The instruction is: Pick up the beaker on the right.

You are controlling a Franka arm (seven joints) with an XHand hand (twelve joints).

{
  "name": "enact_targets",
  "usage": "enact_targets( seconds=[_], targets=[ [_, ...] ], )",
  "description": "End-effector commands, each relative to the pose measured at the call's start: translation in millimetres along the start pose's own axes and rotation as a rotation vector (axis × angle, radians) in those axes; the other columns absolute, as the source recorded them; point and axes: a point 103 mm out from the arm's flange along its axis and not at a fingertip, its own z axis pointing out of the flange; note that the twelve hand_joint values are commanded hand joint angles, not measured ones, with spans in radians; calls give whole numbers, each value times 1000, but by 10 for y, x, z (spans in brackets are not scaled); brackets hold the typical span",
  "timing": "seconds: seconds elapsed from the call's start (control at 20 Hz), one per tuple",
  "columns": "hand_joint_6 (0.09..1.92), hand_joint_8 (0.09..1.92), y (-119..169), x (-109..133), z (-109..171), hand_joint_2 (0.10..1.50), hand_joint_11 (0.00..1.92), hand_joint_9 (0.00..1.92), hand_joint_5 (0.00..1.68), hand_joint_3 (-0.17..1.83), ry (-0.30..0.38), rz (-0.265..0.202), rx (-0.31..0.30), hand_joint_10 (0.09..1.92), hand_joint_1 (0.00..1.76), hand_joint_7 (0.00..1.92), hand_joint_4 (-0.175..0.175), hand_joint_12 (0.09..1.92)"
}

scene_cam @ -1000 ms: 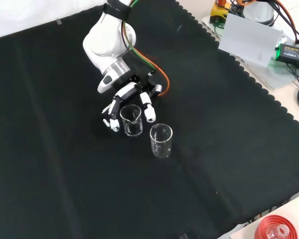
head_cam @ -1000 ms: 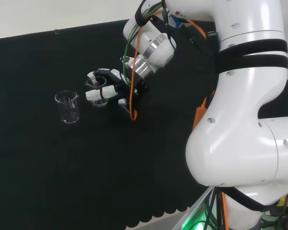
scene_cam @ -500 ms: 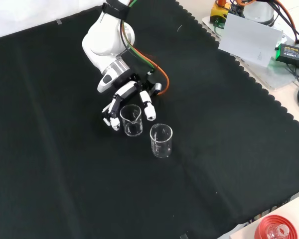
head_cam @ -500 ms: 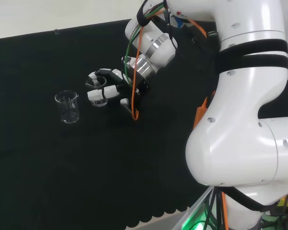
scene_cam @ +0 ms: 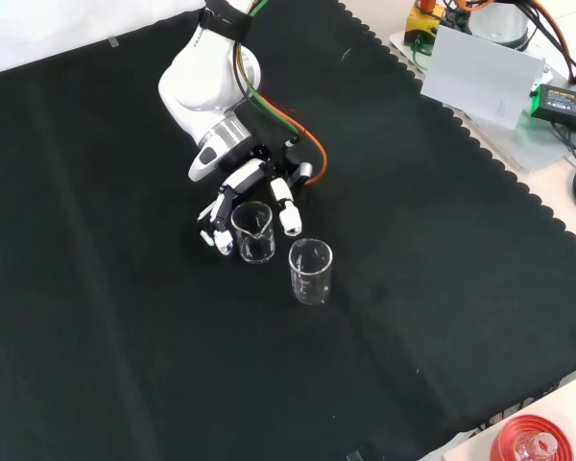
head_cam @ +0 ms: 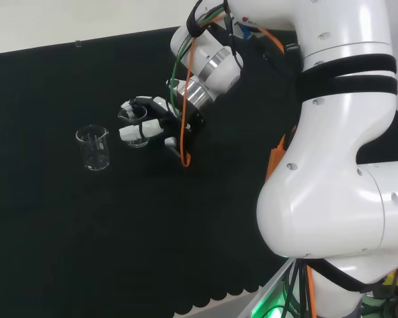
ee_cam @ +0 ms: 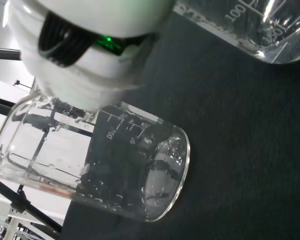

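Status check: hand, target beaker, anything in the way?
Hand curled round near beaker, beaker on the cloth. Second beaker stands apart, untouched. Nothing obstructing.

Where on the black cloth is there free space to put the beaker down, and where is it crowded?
In the front view, the black cloth is bare left of the hand and below the free beaker. It is also bare to the right, up to the scalloped edge. It is crowded in the middle: the hand curls around the near beaker, and the free beaker stands close beside it.
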Motion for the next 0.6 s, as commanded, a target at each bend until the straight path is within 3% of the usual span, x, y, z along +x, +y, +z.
enact_targets(
  seconds=[0.05,0.25,0.6],
  targets=[
    [724,689,48,-4,62,512,26,583,436,936,-5,-3,-1,634,1009,539,-61,1369],
    [746,689,45,-12,59,527,29,589,452,915,3,-2,-9,635,1012,545,-56,1369],
    [845,655,32,-47,70,748,77,642,641,731,2,14,-22,619,896,636,-26,1359]
  ],
)
